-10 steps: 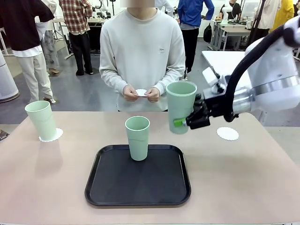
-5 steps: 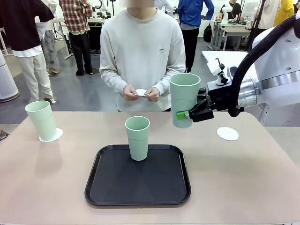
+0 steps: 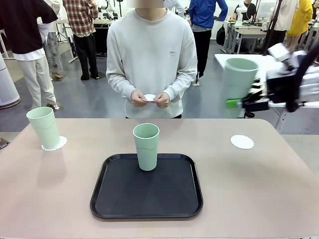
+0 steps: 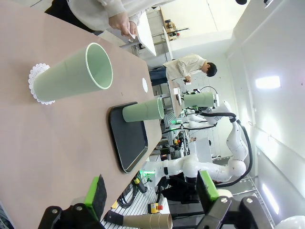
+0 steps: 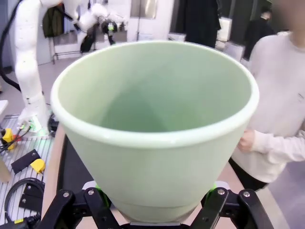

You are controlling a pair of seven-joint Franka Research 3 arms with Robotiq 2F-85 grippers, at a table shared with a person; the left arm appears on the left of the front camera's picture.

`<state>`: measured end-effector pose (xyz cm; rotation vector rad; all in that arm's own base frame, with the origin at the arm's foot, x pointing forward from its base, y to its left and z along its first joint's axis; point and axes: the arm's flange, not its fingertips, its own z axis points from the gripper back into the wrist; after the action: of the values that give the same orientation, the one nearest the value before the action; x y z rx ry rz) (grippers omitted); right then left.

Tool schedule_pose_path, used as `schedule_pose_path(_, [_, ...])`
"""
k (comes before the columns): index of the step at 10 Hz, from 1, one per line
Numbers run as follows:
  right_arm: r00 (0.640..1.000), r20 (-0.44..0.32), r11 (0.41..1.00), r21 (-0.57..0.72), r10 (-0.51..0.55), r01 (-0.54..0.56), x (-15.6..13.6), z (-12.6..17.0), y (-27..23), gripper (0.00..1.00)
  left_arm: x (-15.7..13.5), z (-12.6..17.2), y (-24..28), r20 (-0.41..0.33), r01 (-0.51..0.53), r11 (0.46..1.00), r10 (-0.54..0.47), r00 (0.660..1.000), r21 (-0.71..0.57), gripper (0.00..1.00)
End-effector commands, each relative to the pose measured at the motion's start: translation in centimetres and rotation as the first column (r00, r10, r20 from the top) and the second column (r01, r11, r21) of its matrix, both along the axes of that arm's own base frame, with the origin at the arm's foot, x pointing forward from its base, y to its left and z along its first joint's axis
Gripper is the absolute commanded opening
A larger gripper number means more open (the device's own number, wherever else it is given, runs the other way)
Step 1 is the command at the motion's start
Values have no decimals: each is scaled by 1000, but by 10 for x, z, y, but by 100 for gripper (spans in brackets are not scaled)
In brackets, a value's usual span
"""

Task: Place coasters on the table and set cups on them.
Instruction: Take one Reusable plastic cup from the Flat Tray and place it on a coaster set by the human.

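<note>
We have carried the cup (image 3: 240, 78) up and to the right since a moment ago. Our right tool (image 3: 233, 103) is clamped on its base, roughly over the bare coaster (image 3: 242, 142) on the bench (image 3: 259, 189). We judge moving it further right comes next. Our left tool (image 4: 151, 191) hangs with its fingers apart.

In the right wrist view, the tall mint-green plastic tumbler (image 5: 155, 119) is held between the fingers of the right gripper (image 5: 155, 195). From the front, you are seeing the white right arm (image 3: 311, 77) being cut off by the right edge. The person's fingers (image 3: 137, 97) are hiding only the edges of a small white paper doily (image 3: 150, 97).
</note>
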<state>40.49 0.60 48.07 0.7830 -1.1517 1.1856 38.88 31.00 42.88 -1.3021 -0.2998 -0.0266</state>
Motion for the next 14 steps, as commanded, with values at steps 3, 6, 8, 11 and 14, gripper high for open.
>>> schedule_pose_path(3, [990,-8,990,0,-138,138,2,7,-74,82,1,3,0,0,-15,1000,15,1000,-7,100])
schedule_pose_path(6, [970,-20,971,-5,-240,240,14,-4,-96,82,1,3,0,0,-15,1000,15,1000,-7,100])
schedule_pose_path(8, [935,23,935,37,-353,352,14,-4,-96,82,1,3,0,0,-15,1000,15,1000,-7,100])
schedule_pose_path(11, [971,-19,971,-8,-239,239,9,-9,-102,82,1,3,0,0,-15,1000,15,1000,-7,100])
schedule_pose_path(14, [982,-47,983,-17,-184,184,31,-23,-99,82,1,3,0,0,-15,1000,15,1000,-7,100])
